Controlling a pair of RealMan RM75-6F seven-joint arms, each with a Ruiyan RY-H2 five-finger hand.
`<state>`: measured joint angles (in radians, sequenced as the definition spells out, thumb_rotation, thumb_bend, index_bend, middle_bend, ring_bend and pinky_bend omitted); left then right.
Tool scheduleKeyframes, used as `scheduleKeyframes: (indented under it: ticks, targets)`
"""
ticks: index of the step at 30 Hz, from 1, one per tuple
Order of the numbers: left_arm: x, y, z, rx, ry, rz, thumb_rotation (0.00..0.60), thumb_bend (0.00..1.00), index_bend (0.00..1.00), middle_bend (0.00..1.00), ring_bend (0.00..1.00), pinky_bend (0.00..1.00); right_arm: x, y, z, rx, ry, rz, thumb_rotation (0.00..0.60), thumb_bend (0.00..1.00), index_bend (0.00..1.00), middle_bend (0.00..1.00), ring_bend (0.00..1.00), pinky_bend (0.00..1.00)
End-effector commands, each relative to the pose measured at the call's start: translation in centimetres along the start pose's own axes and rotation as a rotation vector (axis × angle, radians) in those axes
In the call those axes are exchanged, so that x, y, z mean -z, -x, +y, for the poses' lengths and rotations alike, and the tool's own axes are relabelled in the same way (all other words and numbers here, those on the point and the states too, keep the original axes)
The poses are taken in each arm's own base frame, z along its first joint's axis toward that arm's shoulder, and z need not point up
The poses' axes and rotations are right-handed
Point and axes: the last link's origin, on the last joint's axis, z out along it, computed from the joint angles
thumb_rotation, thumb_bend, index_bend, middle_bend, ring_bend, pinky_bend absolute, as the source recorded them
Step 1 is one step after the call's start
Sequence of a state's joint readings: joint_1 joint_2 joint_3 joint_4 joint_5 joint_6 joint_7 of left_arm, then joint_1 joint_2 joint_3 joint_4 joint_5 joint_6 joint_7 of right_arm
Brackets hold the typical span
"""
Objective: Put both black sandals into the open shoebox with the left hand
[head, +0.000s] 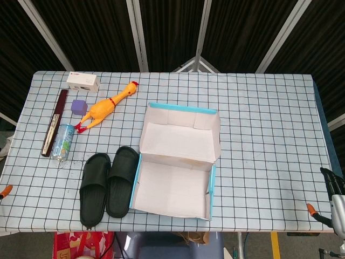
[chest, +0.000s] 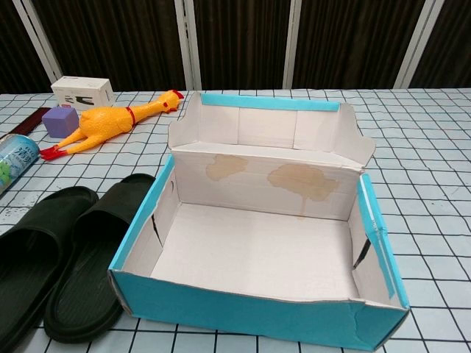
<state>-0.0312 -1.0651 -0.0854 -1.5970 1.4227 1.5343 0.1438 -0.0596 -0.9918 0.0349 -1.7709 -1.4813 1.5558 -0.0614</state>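
Two black sandals lie side by side on the checked table, toes away from me, just left of the shoebox: the left sandal (head: 94,186) (chest: 29,268) and the right sandal (head: 122,180) (chest: 99,257). The right one almost touches the box's left wall. The open shoebox (head: 141,162) (chest: 250,312) is blue outside and white inside, holds nothing, and has its lid folded back behind it. Of my left hand only the orange thumb tip shows, at the left edge of the head view. At the far right edge of the head view, above table level, my right hand (head: 332,186) shows, with its black fingers clear.
At the back left lie a yellow rubber chicken (head: 105,108) (chest: 110,123), a purple cube (head: 79,106) (chest: 59,122), a white box (head: 83,82) (chest: 82,91), a plastic bottle (head: 63,141) (chest: 13,160) and a dark long case (head: 55,122).
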Motion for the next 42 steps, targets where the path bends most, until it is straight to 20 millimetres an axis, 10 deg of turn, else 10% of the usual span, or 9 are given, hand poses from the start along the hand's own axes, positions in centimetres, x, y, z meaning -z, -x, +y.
scheduleKeyframes:
  ticks: [1, 21, 42]
  targets:
    - [0.1, 0.0, -0.1, -0.005, -0.005, 0.002, 0.600, 0.24, 0.09, 0.14, 0.16, 0.07, 0.1, 0.0, -0.1, 0.001, -0.004, -0.001, 0.600, 0.25, 0.06, 0.12, 0.14, 0.09]
    - [-0.2, -0.4, 1.7, 0.086, 0.065, -0.084, 0.600, 0.17, 0.05, 0.14, 0.12, 0.07, 0.3, 0.1, 0.1, -0.002, 0.011, -0.018, 0.600, 0.25, 0.06, 0.12, 0.14, 0.09]
    - [-8.6, -2.0, 10.9, -0.003, 0.269, -0.473, 0.600, 0.15, 0.03, 0.15, 0.10, 0.07, 0.1, 0.2, 0.1, -0.006, 0.014, -0.046, 0.600, 0.25, 0.07, 0.12, 0.14, 0.09]
